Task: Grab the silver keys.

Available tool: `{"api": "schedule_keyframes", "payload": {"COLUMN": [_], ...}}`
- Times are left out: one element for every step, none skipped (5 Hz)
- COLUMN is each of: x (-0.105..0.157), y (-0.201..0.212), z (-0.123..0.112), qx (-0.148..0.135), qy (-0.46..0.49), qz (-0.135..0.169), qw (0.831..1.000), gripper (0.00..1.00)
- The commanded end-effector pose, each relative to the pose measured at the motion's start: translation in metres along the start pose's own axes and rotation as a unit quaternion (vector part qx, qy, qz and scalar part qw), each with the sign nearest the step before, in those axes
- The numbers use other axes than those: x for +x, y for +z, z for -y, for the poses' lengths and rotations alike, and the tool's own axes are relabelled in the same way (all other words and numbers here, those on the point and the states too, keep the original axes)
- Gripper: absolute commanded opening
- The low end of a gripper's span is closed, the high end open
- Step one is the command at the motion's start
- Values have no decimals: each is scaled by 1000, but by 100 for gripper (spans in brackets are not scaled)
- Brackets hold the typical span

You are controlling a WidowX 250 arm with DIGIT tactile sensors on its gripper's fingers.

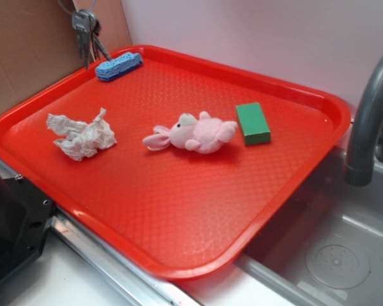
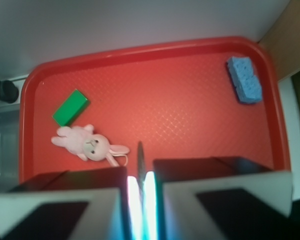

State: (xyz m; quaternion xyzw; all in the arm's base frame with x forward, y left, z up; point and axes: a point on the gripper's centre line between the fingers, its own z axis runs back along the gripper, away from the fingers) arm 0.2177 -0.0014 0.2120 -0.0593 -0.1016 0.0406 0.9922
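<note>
Your fingers are pressed nearly together with a thin dark sliver between them, and the keys hang in the air above the tray's far corner by the blue sponge, so they look grabbed and lifted already.

- In the wrist view the gripper fills the bottom of the frame, looking straight down.
- Its two blocky fingers sit side by side, black on top, pale at the near edge.
- The jaws are nearly together; only a thin bright slit shows between them.
- A thin dark sliver pokes out just beyond the slit; what it is cannot be told.
</note>
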Motion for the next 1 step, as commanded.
{"api": "schedule_keyframes", "payload": {"x": [1], "y": [12], "z": [7], "qx": [63], "qy": [16], "qz": [8], "qw": [998], "gripper": [0]}}
